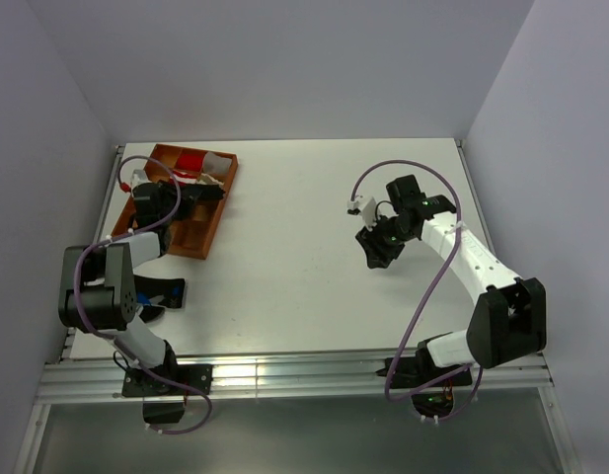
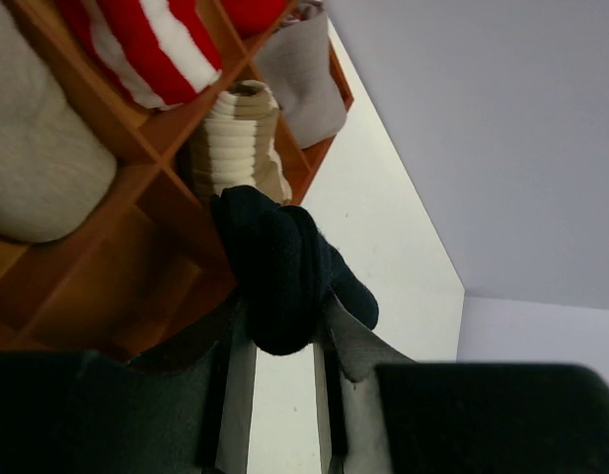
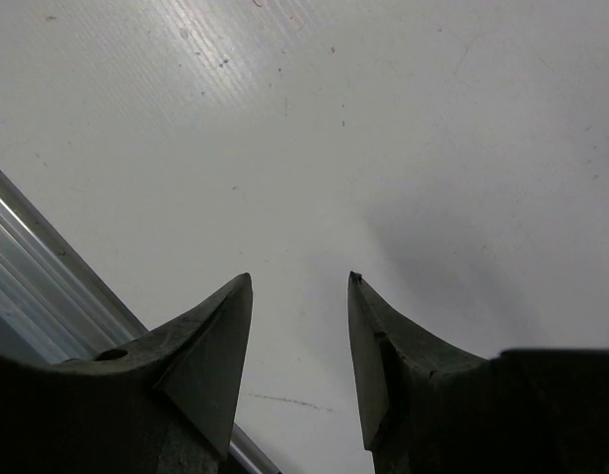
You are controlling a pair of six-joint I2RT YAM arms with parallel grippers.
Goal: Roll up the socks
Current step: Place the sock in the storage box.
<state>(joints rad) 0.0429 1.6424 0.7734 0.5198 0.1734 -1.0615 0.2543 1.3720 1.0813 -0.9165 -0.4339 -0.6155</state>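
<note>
a: what is the left gripper holding?
b: it is pinching a rolled black sock between its two fingers; the roll is sticking out above them.
a: and what is lying behind it?
b: a wooden tray with compartments is lying on the white table. a cream ribbed roll is standing in one compartment, a red-and-white striped bundle is filling another, a grey cloth is sitting further back, and a beige bundle is resting at the left.
</note>
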